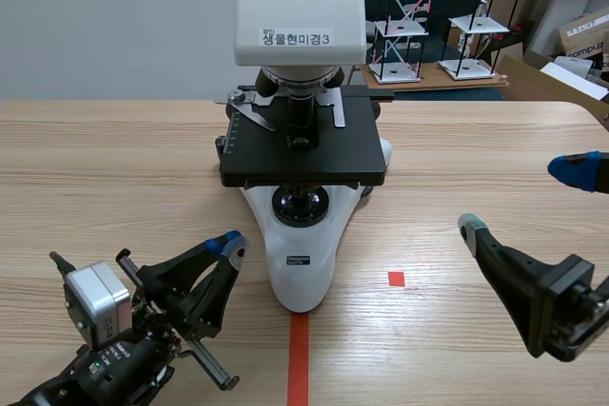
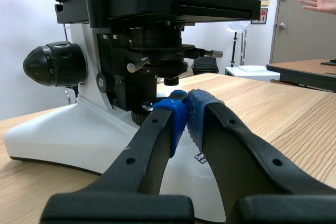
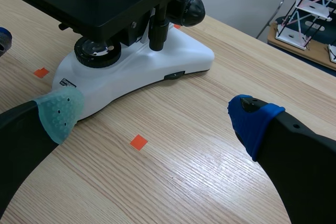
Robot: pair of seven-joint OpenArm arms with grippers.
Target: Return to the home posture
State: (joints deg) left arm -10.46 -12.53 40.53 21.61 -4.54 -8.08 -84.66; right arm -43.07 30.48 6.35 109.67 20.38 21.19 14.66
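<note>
A white and black microscope stands at the middle of the wooden table. My left gripper rests low at the front left, shut on nothing, its blue pads meeting just short of the microscope's white base. My right gripper hangs at the right of the table, open and empty. In the right wrist view its pale pad and blue pad stand wide apart, with the microscope base ahead and to the side.
Small model shelf towers and cardboard boxes stand behind the table's far edge. A person's hand shows far off in the left wrist view. A second table stands beyond.
</note>
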